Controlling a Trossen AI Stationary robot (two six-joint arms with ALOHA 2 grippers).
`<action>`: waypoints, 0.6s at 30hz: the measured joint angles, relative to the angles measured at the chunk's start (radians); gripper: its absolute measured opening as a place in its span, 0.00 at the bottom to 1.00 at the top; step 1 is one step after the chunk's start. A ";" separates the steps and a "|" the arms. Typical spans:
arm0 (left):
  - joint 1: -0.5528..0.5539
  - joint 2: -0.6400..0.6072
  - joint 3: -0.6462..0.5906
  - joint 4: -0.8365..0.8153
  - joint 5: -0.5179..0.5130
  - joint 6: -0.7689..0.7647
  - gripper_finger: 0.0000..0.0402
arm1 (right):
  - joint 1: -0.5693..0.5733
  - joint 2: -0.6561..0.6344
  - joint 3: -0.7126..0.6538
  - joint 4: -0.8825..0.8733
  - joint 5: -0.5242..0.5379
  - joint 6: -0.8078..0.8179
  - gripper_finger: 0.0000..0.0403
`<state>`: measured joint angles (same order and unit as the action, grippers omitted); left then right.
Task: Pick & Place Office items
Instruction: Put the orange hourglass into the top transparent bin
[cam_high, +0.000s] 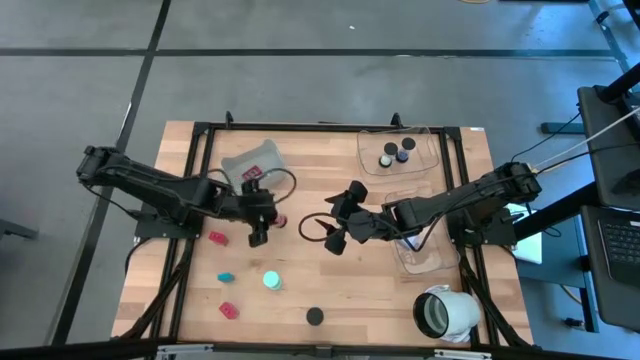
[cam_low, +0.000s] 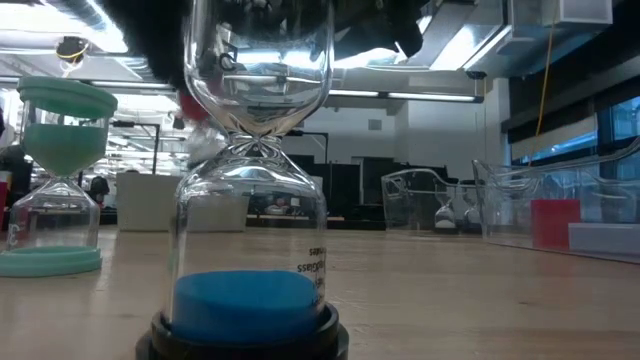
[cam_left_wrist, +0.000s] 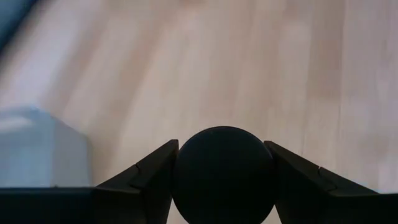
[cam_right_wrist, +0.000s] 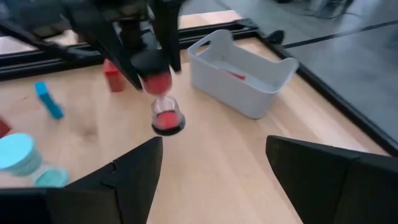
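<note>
2 left gripper (cam_right_wrist: 152, 62) fingers (cam_left_wrist: 149, 177) clamping red hourglass (cam_right_wrist: 165, 112), right gripper (cam_high: 335, 222) open

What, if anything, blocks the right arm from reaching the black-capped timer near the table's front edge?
Probably nothing, so yes. The right arm hangs over mid-table, its fingers open and empty. Only bare wood lies between it and the black-capped timer. The white cylinder stands off to the side.

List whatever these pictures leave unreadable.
- Low view: blue hourglass top cut off by the upper edge.
- Left wrist view: black cap hides whatever stands beneath it.
- High view: pieces in the clear tray too small to identify.
- Right wrist view: grey bin wall hides most contents.
</note>
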<state>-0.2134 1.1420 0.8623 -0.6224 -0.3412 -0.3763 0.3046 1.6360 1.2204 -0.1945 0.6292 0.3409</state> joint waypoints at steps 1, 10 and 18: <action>-0.009 -0.016 0.014 0.004 -0.034 -0.004 0.52 | 0.000 0.000 0.000 0.000 0.018 0.005 0.72; -0.184 -0.162 0.033 0.244 -0.383 0.046 0.52 | 0.005 0.000 0.000 0.068 0.143 -0.179 0.72; -0.354 -0.169 0.033 0.526 -0.583 0.243 0.52 | 0.007 -0.001 0.000 0.244 0.057 -0.349 0.72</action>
<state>-0.5671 0.9734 0.8951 -0.0960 -0.9243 -0.1330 0.3119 1.6348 1.2205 0.0497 0.6859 -0.0078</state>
